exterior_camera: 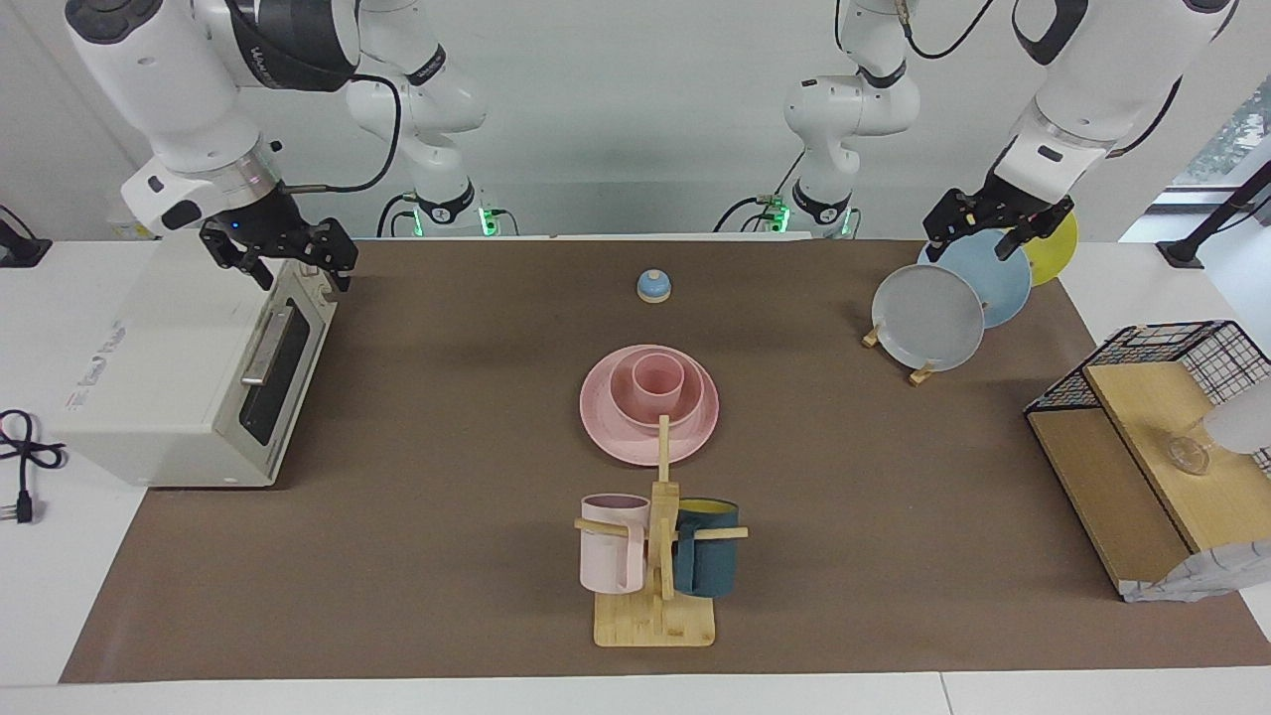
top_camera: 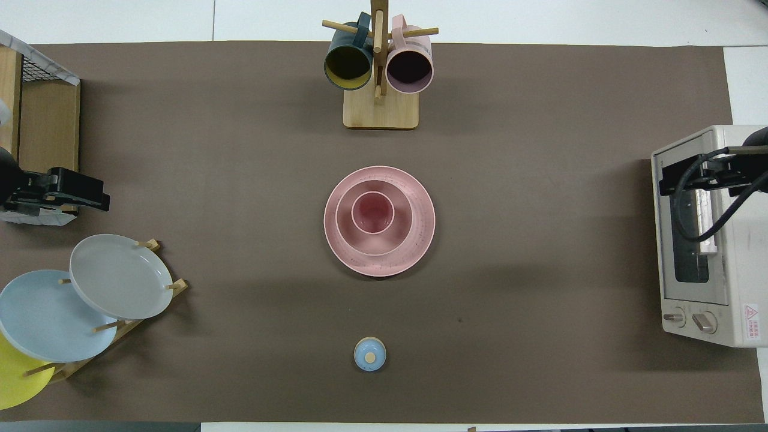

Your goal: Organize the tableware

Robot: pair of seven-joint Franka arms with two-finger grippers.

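Pink plate flat on the brown mat at mid-table, between the mug rack and the small blue bell. Pink bowl seated on the plate, pink cup upright inside the bowl. Nested largest to smallest, so stacking looks done; nothing obviously left, unless the stack belongs elsewhere. Right gripper up in the air over the top of the toaster oven, fingers apart, holding nothing, touching nothing. Left gripper up beside the rack of upright plates at the left arm's end, fingers likewise apart, empty, clear of the plates as far as visible. Both well apart from the pink set.
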